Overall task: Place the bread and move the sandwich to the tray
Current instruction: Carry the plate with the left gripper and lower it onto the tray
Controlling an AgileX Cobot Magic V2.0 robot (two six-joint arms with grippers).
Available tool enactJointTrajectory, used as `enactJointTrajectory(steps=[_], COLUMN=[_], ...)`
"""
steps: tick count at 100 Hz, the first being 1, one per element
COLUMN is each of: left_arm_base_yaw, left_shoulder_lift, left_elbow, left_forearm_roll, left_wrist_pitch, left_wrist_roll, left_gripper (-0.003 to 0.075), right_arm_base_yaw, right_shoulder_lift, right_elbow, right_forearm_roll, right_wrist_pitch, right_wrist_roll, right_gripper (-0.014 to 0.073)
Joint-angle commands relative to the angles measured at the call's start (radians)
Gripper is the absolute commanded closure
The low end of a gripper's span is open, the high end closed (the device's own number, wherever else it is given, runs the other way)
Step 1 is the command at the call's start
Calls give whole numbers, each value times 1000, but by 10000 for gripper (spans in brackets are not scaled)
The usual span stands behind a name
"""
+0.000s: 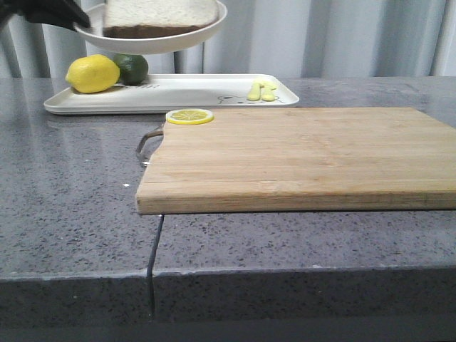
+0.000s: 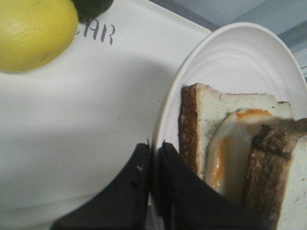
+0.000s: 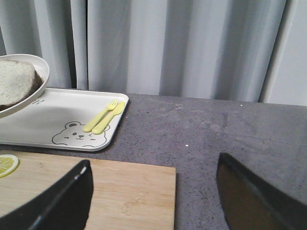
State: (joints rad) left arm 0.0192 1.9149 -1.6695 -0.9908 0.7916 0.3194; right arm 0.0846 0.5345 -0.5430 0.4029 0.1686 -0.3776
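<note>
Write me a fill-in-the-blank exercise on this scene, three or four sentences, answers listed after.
1. The left gripper grips the rim of the round white ____, which carries the sandwich.
2. That load hangs in the air above the ____.
3. The lemon slice lies on a corner of the wooden ____.
4. The right gripper has its fingers spread ____.

Answers: plate; tray; cutting board; open

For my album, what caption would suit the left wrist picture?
Left gripper pinches the plate rim, holding the egg sandwich above the tray.
</note>
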Motion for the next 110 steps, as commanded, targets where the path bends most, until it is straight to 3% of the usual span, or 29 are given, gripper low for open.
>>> enactJointTrajectory(steps=[1, 21, 43, 110], left_arm_base_yaw=[-16, -30, -47, -70], left_shoulder_lift=[2, 121, 214, 260], left_elbow=[-116, -272, -363, -380], left_forearm_roll=[-30, 77, 96, 98], left_wrist_pitch=[-14, 16, 26, -61], left_wrist_roll=[-83, -188, -241, -297], left_gripper=[739, 739, 740, 740], right_arm_base_yaw=[-4, -4, -4, -4], right_shoulder_lift=[0, 0, 0, 0], right_elbow=[-27, -27, -27, -27], right_forearm_roll=[-4, -4, -4, -4], right_wrist_pitch=[-80, -80, -80, -80], right_wrist_roll=[-8, -8, -8, -8], right_gripper=[52, 52, 52, 52])
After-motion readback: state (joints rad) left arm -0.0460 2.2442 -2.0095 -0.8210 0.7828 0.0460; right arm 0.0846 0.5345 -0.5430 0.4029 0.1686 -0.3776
